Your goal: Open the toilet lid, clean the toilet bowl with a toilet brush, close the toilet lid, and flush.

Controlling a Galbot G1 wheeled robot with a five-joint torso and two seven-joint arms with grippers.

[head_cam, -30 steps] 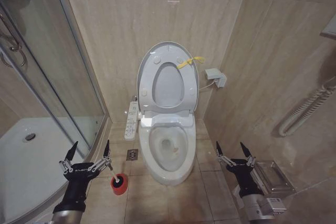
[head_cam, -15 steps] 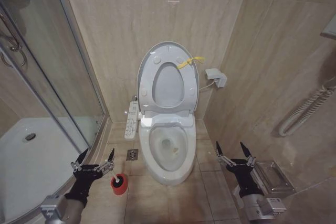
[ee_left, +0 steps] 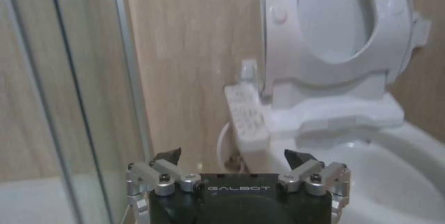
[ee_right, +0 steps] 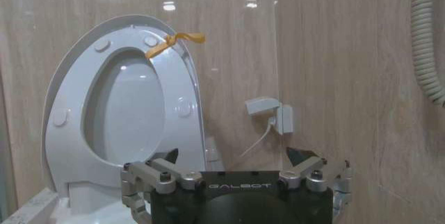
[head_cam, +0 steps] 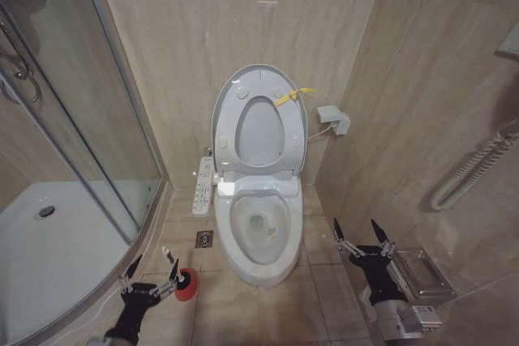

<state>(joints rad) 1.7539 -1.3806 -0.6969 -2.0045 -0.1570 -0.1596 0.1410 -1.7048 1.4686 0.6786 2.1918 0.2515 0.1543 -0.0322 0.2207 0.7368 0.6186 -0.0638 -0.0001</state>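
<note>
While spread, left hand (head_cam: 152, 271) beside toilet brush (head_cam: 185, 284)

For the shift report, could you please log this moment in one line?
glossy white oval toilet lid: up | left gripper: open, beside red cup holder | right gripper: open, idle

Left gripper (head_cam: 152, 273) sitting low at bottom left of head view, arm reaching forward, two dark pointed fingers (ee_left: 168, 156) spreading wide apart, tips pointing up and forward. Right gripper (head_cam: 360, 235) hovering at lower right, wrist upright, fingers (ee_right: 300, 157) likewise splaying wide, gripping nothing.
</note>
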